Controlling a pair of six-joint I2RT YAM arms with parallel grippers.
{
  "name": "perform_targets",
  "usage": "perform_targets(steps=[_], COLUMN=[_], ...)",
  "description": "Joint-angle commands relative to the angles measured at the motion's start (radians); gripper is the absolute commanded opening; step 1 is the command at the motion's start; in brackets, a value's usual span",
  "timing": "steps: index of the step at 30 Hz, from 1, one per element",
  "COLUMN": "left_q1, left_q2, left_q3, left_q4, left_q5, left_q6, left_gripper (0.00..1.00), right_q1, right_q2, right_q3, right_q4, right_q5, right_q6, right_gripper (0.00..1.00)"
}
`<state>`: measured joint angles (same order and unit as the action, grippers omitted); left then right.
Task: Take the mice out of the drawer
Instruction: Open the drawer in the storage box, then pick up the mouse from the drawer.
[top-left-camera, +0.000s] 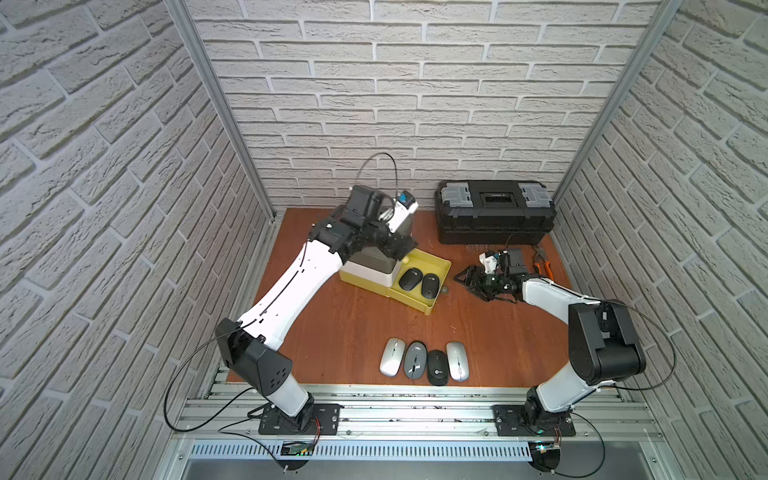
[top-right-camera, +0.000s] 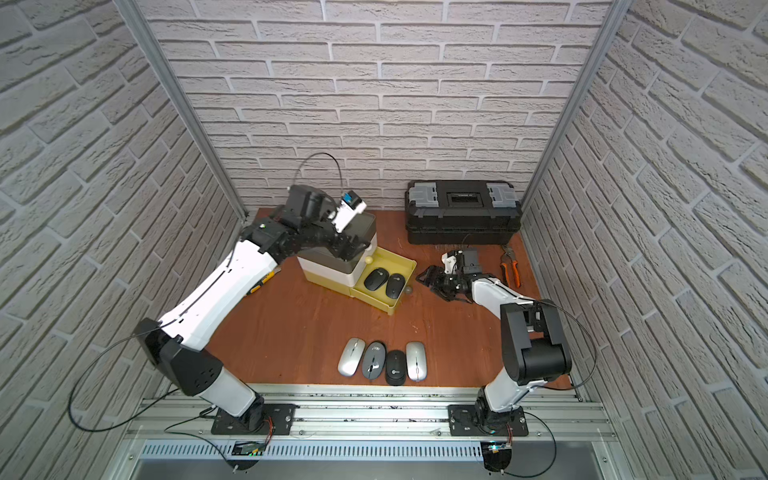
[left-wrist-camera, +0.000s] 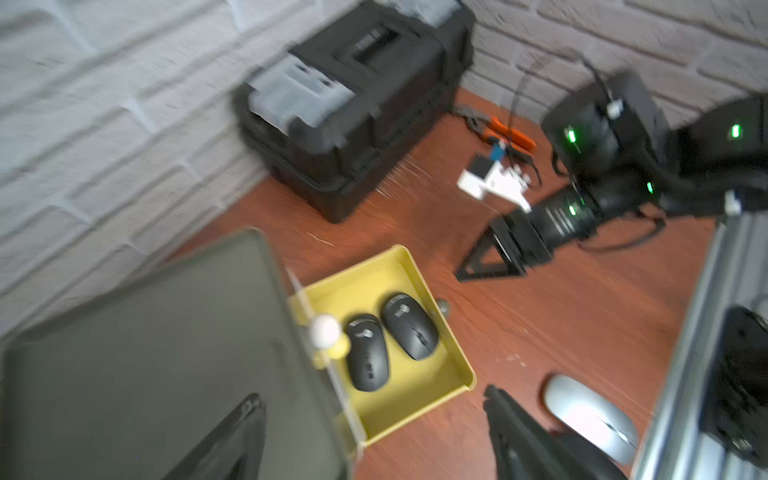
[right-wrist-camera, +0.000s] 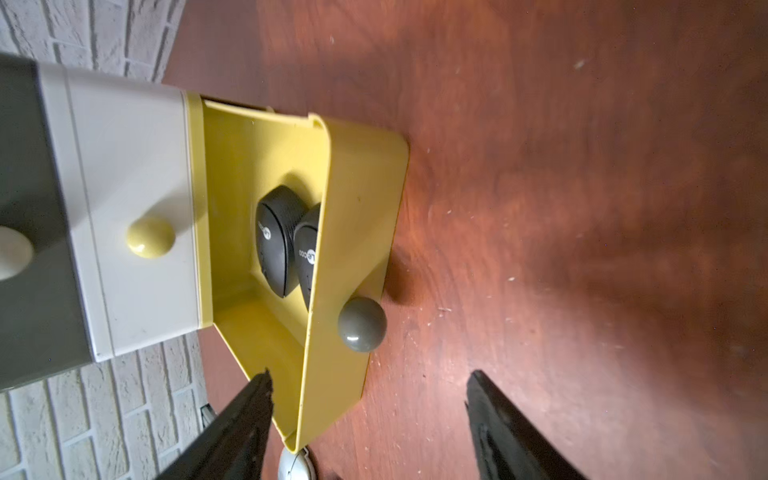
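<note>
A yellow drawer (top-left-camera: 444, 282) stands pulled out of a small chest (top-left-camera: 365, 268). Two black mice (top-left-camera: 410, 279) (top-left-camera: 430, 285) lie side by side in it, and the left wrist view shows them (left-wrist-camera: 368, 357) (left-wrist-camera: 409, 326) too. Near the table's front edge, several mice lie in a row: silver (top-left-camera: 392, 356), grey (top-left-camera: 415, 360), black (top-left-camera: 437, 367), silver (top-left-camera: 457, 360). My left gripper (left-wrist-camera: 372, 395) hangs open over the chest's top and holds nothing. My right gripper (top-left-camera: 467, 284) is open and empty, just right of the drawer's grey knob (right-wrist-camera: 361, 324).
A black toolbox (top-left-camera: 494, 212) stands against the back wall. Orange-handled pliers (top-left-camera: 542, 264) lie to the right of my right wrist. A yellow-black utility knife (top-right-camera: 259, 284) peeks out from under my left arm. Brick walls close in both sides.
</note>
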<state>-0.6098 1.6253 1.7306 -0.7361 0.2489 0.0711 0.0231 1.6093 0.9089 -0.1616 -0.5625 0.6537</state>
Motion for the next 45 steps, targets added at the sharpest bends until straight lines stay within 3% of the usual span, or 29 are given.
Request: perform_targets(steps=[1,2,3,9,15,24,28,31,33,45], left_q1=[-0.046,-0.06,-0.068,-0.072,-0.08,-0.107,-0.108,-0.108,-0.108,-0.125], left_q2=[0.093,0.12,0.145,0.311,0.488,0.553,0.56,0.582,0.602,0.734], left_q3=[-0.058,-0.065,-0.068,-0.039,0.153,0.294,0.298,0.312,0.326,0.425], left_q4=[0.008,0.028,0.043,0.134,0.011,-0.07,-0.062,-0.065,-0.07,-0.153], left_q5=[-0.001,-0.014,-0.026,-0.109,-0.222,-0.258,-0.231,-0.22,-0.202,-0.19], left_q6=[-0.071,-0.096,-0.115,-0.237,-0.28,-0.392,-0.47,-0.488,-0.489,-0.456], left_gripper=[0.86,0.87,0.89,0.98,0.98,0.98,0.91,0.72,0.66,0.65], right_q1=[-0.085,-0.114,-0.14,-0.24,-0.249,-0.249,-0.249,-0.249,-0.249,-0.249], right_q2=[-0.038,-0.045,-0.052,-0.144,-0.178,-0.149,-0.146,-0.148,-0.15,-0.144], right_q3=[0.017,0.012,0.005,-0.033,-0.047,-0.061,-0.068,-0.071,-0.073,-0.077], right_q4=[-0.098,-0.098,-0.098,-0.12,-0.132,-0.089,-0.077,-0.075,-0.072,-0.059], right_q5=[0.052,0.054,0.058,0.116,0.14,0.113,0.102,0.102,0.099,0.093], right_q6=[-0.063,-0.059,-0.052,-0.053,-0.068,-0.051,-0.048,-0.048,-0.048,-0.043], right_gripper=[0.91,0.99,1.0,1.0,1.0,1.0,1.0,1.0,1.0,1.0])
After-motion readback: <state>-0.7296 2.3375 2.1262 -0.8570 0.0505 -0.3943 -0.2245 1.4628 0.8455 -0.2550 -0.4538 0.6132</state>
